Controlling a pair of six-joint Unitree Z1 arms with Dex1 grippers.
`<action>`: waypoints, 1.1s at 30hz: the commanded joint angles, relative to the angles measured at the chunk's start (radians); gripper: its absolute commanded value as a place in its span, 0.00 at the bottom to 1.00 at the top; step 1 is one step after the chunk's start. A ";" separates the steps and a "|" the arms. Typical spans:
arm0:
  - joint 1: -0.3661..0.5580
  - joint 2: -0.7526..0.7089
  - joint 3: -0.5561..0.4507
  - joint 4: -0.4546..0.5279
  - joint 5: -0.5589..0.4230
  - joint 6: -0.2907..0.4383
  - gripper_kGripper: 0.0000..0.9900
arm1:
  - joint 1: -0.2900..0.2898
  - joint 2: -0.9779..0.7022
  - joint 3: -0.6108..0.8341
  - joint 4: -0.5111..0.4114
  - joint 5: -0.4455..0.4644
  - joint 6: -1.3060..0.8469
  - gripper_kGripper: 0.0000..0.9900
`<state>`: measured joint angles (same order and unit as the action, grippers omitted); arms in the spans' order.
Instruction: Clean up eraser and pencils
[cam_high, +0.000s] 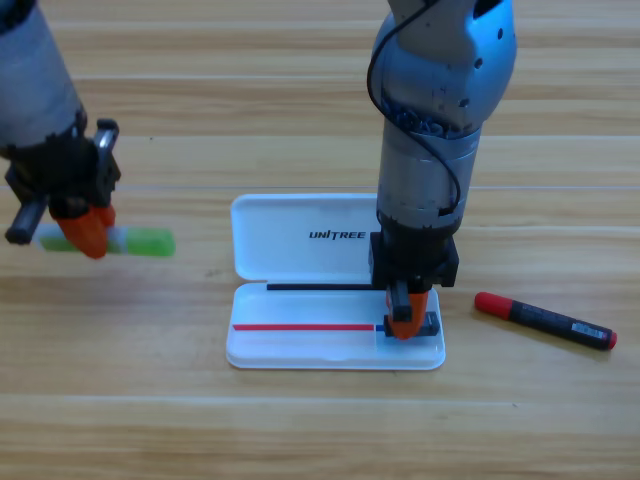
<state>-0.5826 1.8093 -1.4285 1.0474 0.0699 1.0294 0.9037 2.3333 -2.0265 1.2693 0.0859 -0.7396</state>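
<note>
In the high view, the right hand (405, 322) points down into the lower right corner of the open white case (300, 245) at centre frame, closed on the eraser (430, 323). At left, the left hand (88, 232) holds the green pencil (145, 242) above the tabletop (320, 430). The black pencil with the red cap (545, 320) lies right of the case.

You have the open white plastic case (300, 262) at the table's (300, 440) middle. The small dark rectangular eraser (430, 324) lies in its lower tray's right end, under the right gripper (400, 322). Right of the case lies the black red-capped pencil (545, 320). Far left is the green pencil (140, 242), held above the table in the left gripper (88, 232).
</note>
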 joint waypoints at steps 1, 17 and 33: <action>-0.043 -0.011 -0.038 0.052 0.011 -0.020 0.01 | 0.017 0.064 -0.003 0.018 -0.008 -0.001 0.00; -0.068 -0.008 -0.047 0.054 0.007 -0.040 0.01 | 0.009 0.011 0.011 0.035 0.000 0.003 0.84; -0.204 0.122 -0.175 0.039 -0.038 -0.123 0.01 | -0.172 -0.327 0.393 -0.028 -0.028 0.037 0.87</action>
<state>-0.7176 1.8348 -1.5857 1.0910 0.0510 0.9282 0.8728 1.9704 -1.6965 1.3039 0.0951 -0.7168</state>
